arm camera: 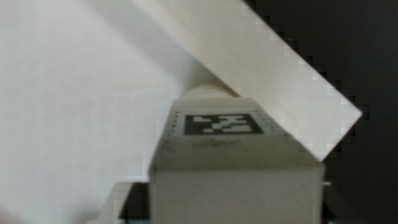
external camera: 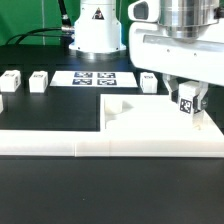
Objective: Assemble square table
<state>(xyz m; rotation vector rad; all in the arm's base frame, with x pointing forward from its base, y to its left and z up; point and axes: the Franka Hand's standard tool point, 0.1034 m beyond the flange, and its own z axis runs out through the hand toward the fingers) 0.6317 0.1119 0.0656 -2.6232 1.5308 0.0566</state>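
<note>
Claw pinches one leg post by its sides, over the square slab, toward the exterior view's right. Slab lies flat on desk. We judge the post light, stiff, smooth plastic that could slip; grip mid-body.

White arm base, silvery ribbed wrist, boxy white end effector.

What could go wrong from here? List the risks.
1. The hand holds the leg low over the tabletop; a loose or crooked grip could let it slip or jam there.
2. A second leg lies on its side close by the hand; a swing may knock it.
</note>
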